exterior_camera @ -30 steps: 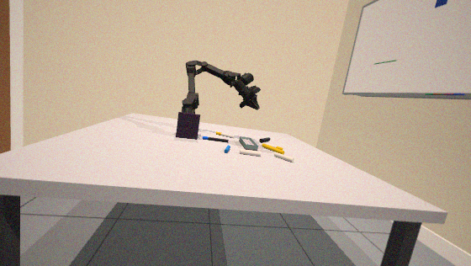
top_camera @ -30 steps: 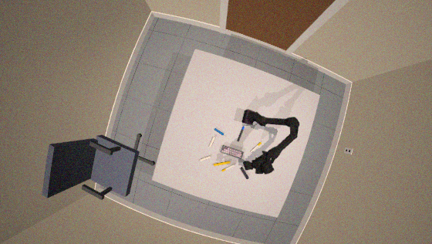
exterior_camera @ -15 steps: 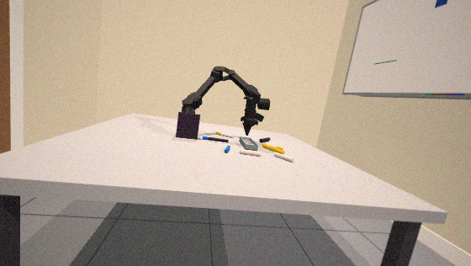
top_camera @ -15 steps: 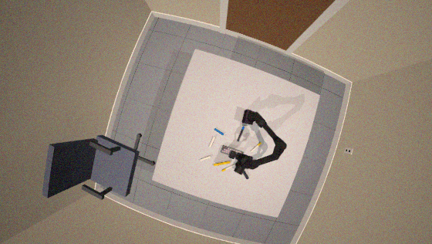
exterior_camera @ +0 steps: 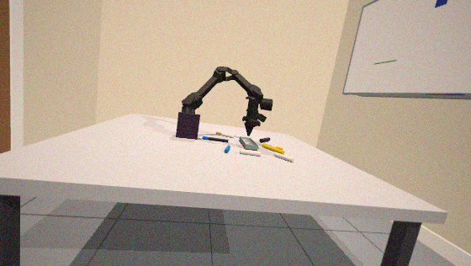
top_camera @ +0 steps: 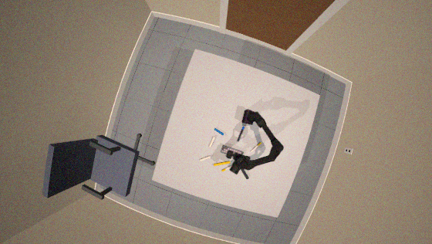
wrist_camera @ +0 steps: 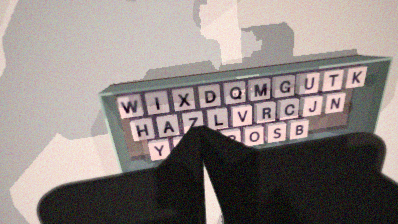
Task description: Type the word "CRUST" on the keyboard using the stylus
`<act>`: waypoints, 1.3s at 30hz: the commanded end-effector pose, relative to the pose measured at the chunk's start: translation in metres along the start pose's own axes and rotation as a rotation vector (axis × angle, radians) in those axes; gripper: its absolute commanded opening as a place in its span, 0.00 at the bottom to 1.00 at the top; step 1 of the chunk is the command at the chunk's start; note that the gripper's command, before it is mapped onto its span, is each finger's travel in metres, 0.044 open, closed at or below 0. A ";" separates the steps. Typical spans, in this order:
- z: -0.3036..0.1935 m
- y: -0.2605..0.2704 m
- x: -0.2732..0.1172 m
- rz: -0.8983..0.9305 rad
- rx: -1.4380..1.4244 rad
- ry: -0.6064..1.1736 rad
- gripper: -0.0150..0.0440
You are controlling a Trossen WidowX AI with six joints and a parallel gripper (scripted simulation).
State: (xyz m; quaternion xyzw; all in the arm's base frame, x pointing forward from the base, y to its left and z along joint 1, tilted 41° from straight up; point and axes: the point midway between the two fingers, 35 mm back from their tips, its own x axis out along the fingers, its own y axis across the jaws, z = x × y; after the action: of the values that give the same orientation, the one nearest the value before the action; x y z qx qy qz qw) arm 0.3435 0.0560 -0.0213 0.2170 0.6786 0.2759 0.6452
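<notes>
The keyboard (top_camera: 231, 150) (exterior_camera: 251, 147) (wrist_camera: 367, 102) is a small green tray with white lettered keys. The wrist view shows its C key (wrist_camera: 289, 109), R key (wrist_camera: 265, 113), U key (wrist_camera: 309, 83), S key (wrist_camera: 277, 132) and T key (wrist_camera: 334, 80). My gripper (exterior_camera: 248, 135) (wrist_camera: 198, 133) is shut and empty, pointing down just above the keyboard. Its tips overlap the Z key and hide part of the bottom row. A thin black pen with a blue end (top_camera: 241, 133) (exterior_camera: 216, 139) lies on the desk near the arm's base; I cannot tell for sure whether it is the stylus.
Around the keyboard lie a blue piece (top_camera: 218, 131) (exterior_camera: 227, 149), a white stick (top_camera: 212, 141) (exterior_camera: 250, 153), another white stick (top_camera: 205, 158) (exterior_camera: 283, 157), a yellow stick (top_camera: 221, 164) (exterior_camera: 272, 148), a yellow-ended white stick (top_camera: 255, 147) and a dark marker (top_camera: 245, 174) (exterior_camera: 264, 140).
</notes>
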 end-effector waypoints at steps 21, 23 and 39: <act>-0.007 -0.104 0.002 -0.007 0.019 0.011 0.25; -0.007 -0.104 0.002 -0.007 0.019 0.011 0.25; -0.036 -0.078 0.002 -0.005 0.020 0.013 0.25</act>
State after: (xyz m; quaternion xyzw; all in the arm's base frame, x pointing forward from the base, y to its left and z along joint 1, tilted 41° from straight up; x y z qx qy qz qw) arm 0.3173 -0.0076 -0.0760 0.2189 0.6867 0.2698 0.6386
